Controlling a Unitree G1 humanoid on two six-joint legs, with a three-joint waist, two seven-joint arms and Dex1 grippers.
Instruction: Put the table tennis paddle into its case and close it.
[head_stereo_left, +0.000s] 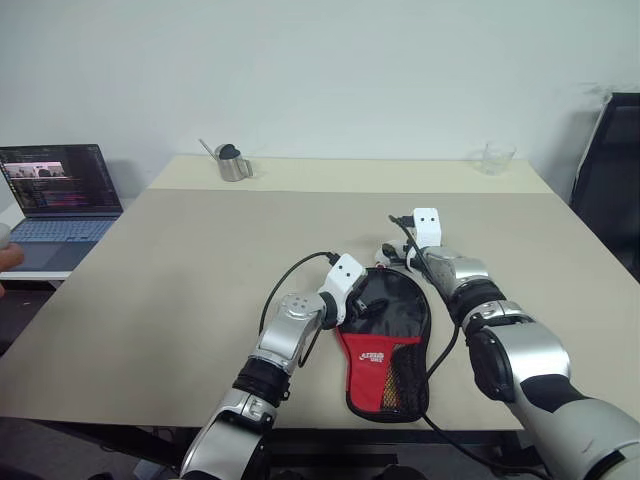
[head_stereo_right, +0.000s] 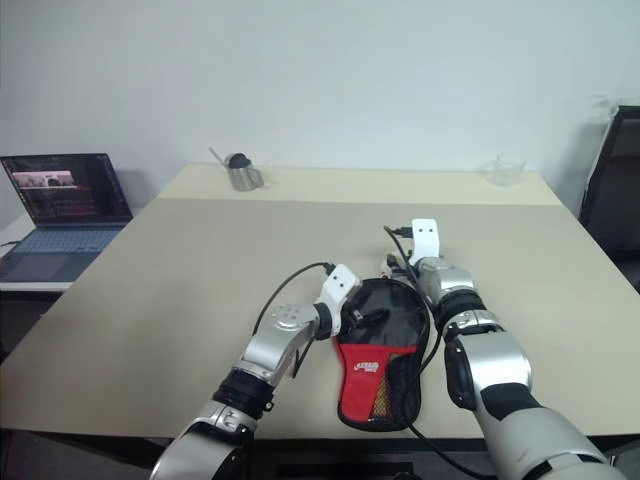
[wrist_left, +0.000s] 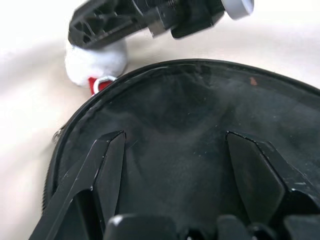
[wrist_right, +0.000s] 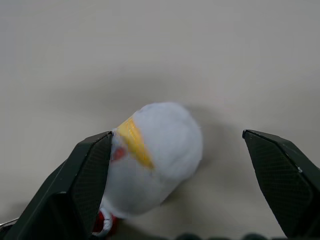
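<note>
Left gripper (wrist_left: 172, 170) — fingers spread, angled forward and toward the robot's right. Right gripper (wrist_right: 175, 185) — fingers fully apart, arm extended forward, pointing slightly downward.

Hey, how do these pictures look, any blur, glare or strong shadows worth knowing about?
Head views: even soft light, no glare on the table, only faint shadows, and the case is sharp. Left wrist view: the case's black fabric looks soft and murky up close. Right wrist view: the white-yellow charm is slightly soft and casts a diffuse shadow on the table; right end effector fingers crisp.
</note>
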